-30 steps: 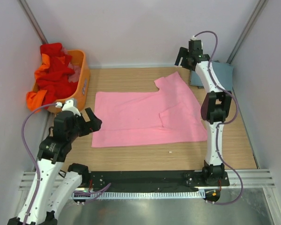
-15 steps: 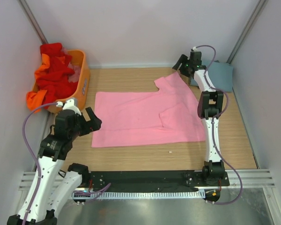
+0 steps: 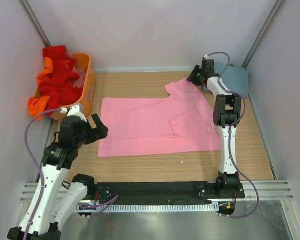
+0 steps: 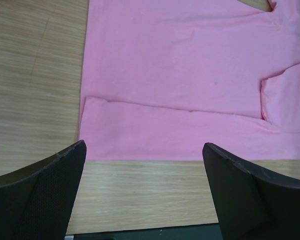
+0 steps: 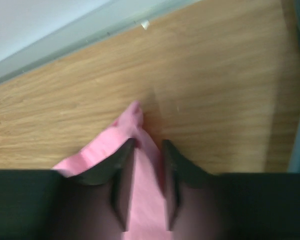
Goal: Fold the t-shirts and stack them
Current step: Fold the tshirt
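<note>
Fingers (image 5: 121, 161) of the right gripper (image 5: 149, 147) pinch the far sleeve tip of the pink t-shirt (image 3: 150, 125) spread flat on the table (image 3: 135, 82), while the left gripper (image 4: 144, 145), fingers wide apart, hangs above its near hem.

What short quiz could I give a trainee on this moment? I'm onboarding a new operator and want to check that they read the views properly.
1. True or false: the left gripper is gripping the pink t-shirt.
2. Where is the right gripper? A: at the pink t-shirt's far sleeve tip. B: on its near edge. C: beside the left arm's base.
3. What holds the red and orange shirts?

Key
1. False: its jaws stand wide open above the near edge, holding nothing.
2. A.
3. The orange basket.
</note>
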Controlling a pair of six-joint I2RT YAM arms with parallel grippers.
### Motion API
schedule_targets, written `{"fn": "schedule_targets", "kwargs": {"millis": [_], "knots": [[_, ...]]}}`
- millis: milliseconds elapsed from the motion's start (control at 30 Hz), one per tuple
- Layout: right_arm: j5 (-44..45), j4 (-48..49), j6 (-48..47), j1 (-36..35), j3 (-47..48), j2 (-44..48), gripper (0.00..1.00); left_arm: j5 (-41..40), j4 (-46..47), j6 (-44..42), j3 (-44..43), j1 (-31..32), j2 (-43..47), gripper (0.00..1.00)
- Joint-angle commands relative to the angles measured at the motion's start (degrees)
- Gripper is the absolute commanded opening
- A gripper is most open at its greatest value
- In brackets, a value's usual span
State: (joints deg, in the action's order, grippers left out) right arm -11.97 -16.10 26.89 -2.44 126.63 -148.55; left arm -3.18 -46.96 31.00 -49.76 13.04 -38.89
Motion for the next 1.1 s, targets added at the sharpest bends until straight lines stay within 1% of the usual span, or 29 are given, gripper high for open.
{"fn": "schedule_targets", "kwargs": {"millis": [0, 33, 67, 100, 133, 167, 233, 267, 300, 400, 433, 500, 533, 633, 667, 733, 767, 800, 867, 900, 933, 967, 1000, 1067], "knots": [[1.25, -2.54, -1.14, -0.02, -4.19, 3.62, 0.28, -0.86, 1.26, -0.24, 0.01, -0.21, -0.22, 1.00], [0.98, -2.36, -1.14, 0.15, -4.02, 3.01, 0.23, -0.86, 1.17, -0.24, 0.10, -0.21, -0.30, 1.00], [0.72, -3.14, -1.23, 0.33, -1.76, 2.22, 0.19, -0.86, 1.17, -0.16, 0.10, -0.21, -0.39, 1.00], [0.02, -3.93, -1.58, 0.41, -0.17, 1.34, 0.08, -1.04, 1.17, -0.07, 0.19, -0.21, -0.65, 1.00], [-0.25, -5.86, -1.84, 0.59, 1.59, -0.49, 0.04, -1.04, 1.26, 0.02, 0.27, -0.21, -0.92, 1.00], [-0.34, -7.09, -2.11, 0.85, 5.26, -1.29, 0.02, -0.86, 2.30, 0.02, 0.45, -0.21, -1.44, 1.00], [-0.43, -9.55, -3.07, 0.94, 7.83, -1.74, 0.01, -1.38, 3.19, 0.37, -0.25, -0.21, -4.42, 0.99], [-0.25, -9.65, -3.25, 0.94, 7.76, -0.26, 0.01, -1.39, 3.80, 0.55, -1.04, -0.21, -6.00, 0.99], [0.01, -9.13, -2.73, 0.94, 6.97, 0.97, 0.02, -1.65, 5.63, 0.64, -2.70, -0.21, -9.67, 0.99], [-0.69, -7.64, -0.27, 0.86, 2.58, 6.68, 0.01, -2.53, 10.38, 1.16, -6.48, -0.21, -16.36, 0.99], [-1.04, -6.50, 1.22, 0.77, 1.35, 8.17, 0.01, -2.45, 11.27, 1.95, -9.80, -0.21, -20.83, 0.99], [-1.65, -6.40, 2.02, 0.42, -1.64, 11.25, 0.01, -1.66, 13.72, 2.57, -13.24, -0.21, -25.51, 0.99], [-1.92, -7.36, 1.15, 0.15, -2.43, 12.05, 0.01, -1.31, 14.69, 3.35, -16.04, -0.21, -29.71, 0.99], [-0.69, -10.43, -1.05, -0.29, -2.96, 14.25, 0.01, -1.47, 17.60, 3.71, -20.10, -0.21, -35.00, 0.99], [-0.08, -10.97, -2.27, -0.29, -3.58, 14.95, 0.01, -1.83, 18.39, 3.63, -21.07, -0.21, -38.15, 0.99], [2.55, -11.67, -3.16, -0.11, -4.72, 17.41, 0.01, -3.41, 18.22, 2.58, -24.92, -0.21, -42.12, 0.99], [3.43, -11.59, -3.34, -0.11, -6.03, 18.20, 0.01, -3.85, 16.65, 1.18, -26.69, -0.21, -45.97, 0.99], [3.70, -11.24, -3.43, -0.02, -6.74, 18.90, 0.01, -4.63, 15.85, 0.55, -28.45, -0.21, -47.75, 0.99], [4.06, -11.06, -3.43, -0.02, -8.06, 20.67, 0.01, -7.36, 13.05, -0.68, -33.81, -0.21, -51.61, 0.99], [4.32, -11.23, -3.60, -0.02, -8.32, 21.10, 0.01, -8.24, 11.82, -1.64, -35.74, -0.21, -55.20, 0.99], [6.58, -12.54, -3.69, -0.02, -8.33, 21.54, 0.01, -9.38, 10.59, -1.91, -39.68, -0.21, -57.32, 0.98], [8.08, -13.69, -3.60, -0.02, -8.07, 21.81, 0.01, -9.30, 8.66, -2.26, -41.54, -0.21, -59.17, 0.98], [8.88, -14.39, -4.30, -0.02, -8.06, 21.99, 0.01, -9.30, 7.60, -2.70, -43.39, -0.21, -62.85, 0.98], [9.59, -15.72, -4.74, 0.41, -8.59, 22.25, 0.01, -9.13, 5.92, -2.62, -47.79, -0.21, -65.68, 0.97]]}}
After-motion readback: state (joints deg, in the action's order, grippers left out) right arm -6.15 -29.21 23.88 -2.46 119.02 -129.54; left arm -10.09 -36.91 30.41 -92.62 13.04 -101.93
